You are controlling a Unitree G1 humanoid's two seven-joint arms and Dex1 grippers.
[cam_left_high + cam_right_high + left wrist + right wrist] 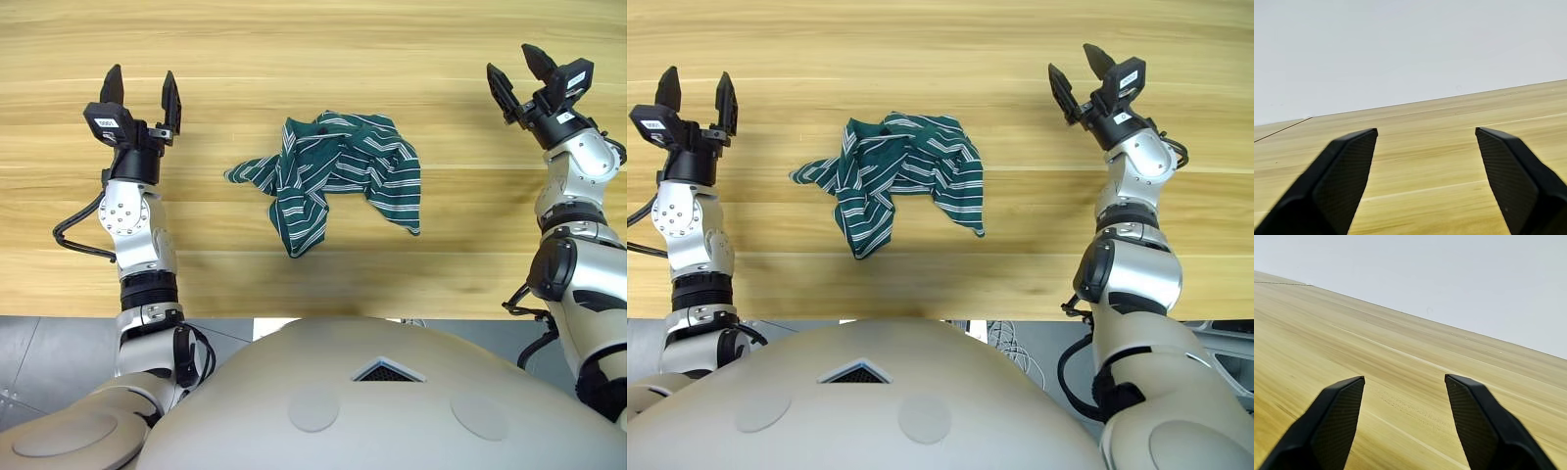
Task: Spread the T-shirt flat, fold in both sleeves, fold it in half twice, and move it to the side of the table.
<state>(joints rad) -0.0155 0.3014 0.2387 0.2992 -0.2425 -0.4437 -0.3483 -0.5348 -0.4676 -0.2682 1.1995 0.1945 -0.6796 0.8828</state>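
A dark green T-shirt (338,174) with white stripes lies crumpled in a heap on the middle of the wooden table (294,49). One striped end trails toward the left, another hangs toward the table's front edge. My left gripper (142,86) is held open over the table well to the left of the shirt, nothing between its fingers. My right gripper (521,70) is open too, raised over the table far to the right of the shirt. In the wrist views each pair of black fingertips (1347,171) (1484,426) frames bare wood.
Light wood planks run across the whole table. Its front edge (235,315) lies just below the shirt. A pale wall (1400,44) rises behind the far edge. Grey floor (49,362) lies below the front edge.
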